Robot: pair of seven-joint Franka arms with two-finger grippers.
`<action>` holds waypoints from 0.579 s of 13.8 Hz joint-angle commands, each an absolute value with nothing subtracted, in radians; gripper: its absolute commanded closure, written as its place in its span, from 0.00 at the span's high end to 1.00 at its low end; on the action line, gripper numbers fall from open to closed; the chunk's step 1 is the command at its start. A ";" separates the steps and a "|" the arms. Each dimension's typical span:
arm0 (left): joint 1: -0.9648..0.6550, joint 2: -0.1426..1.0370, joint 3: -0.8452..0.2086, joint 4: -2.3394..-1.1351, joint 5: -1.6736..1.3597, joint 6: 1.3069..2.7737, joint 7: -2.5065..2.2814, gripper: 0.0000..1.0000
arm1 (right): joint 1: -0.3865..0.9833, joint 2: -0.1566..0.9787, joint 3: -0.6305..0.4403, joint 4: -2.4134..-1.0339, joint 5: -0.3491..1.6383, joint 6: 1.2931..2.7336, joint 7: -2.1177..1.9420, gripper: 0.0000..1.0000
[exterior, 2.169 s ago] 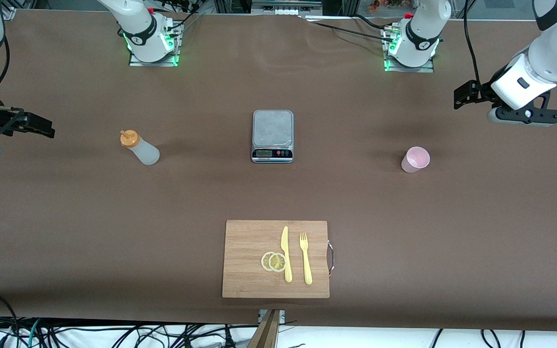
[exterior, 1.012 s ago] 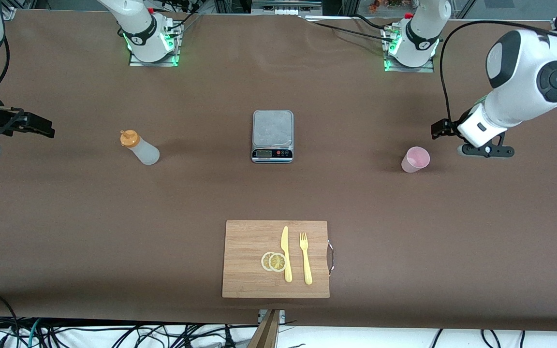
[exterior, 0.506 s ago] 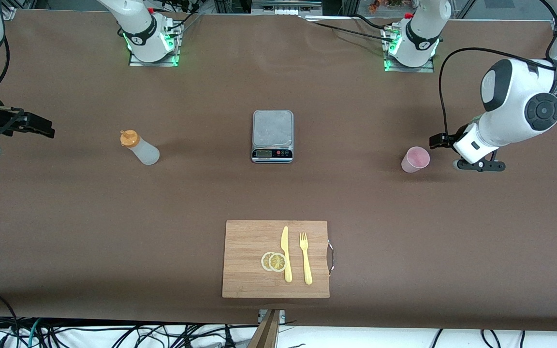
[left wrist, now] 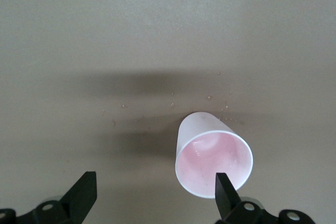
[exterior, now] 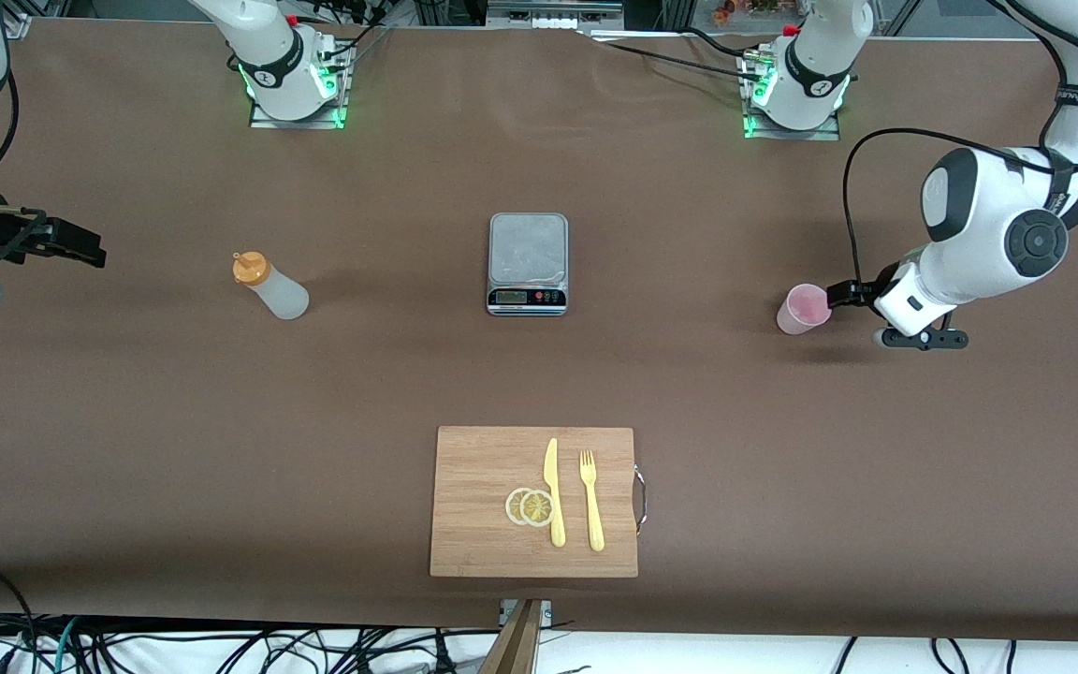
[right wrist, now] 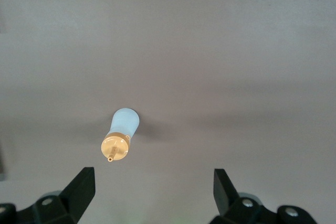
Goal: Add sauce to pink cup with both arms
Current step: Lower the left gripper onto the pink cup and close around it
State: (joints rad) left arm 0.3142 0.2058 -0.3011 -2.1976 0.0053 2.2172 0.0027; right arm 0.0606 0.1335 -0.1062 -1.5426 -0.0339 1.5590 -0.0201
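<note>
A: Nearest the front camera lies the rectangular bamboo cutting board, with two pale lemon slices, a yellow plastic knife and a yellow plastic fork on it. None of that looks like it matters to the job.

B: Farther up the table, then. The small pale pink plastic cup stands upright toward the left arm's end. The left gripper is low, just beside the cup, fingers spread wide and holding nothing.

A: That is my worry. In the left wrist view the cup sits off centre, close to one finger. I judge that if the arm pushes in like this, that finger could nudge the light cup and tip it, or the grasp could close lopsided.

B: And the sauce?

A: The small translucent whitish squeeze bottle with an orange nozzle cap stands toward the right arm's end. The right gripper waits well apart from it, spread and empty. A soft bottle squeezed too hard might spurt early.

B: Between them is the small silver kitchen scale.

A: The brown table covering looks matte and flat. Farthest off stand the two white arm bases with green lights.
</note>
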 commanded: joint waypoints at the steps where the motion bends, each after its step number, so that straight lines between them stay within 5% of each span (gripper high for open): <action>1: 0.310 0.199 -0.302 -2.270 0.029 2.311 -0.021 0.99 | 0.057 0.140 -0.106 -1.522 -0.025 1.552 -0.025 1.00; 8: 0.308 0.278 -0.296 -2.284 0.021 2.358 -0.023 0.98 | 0.058 0.140 -0.106 -1.520 -0.025 1.552 -0.025 1.00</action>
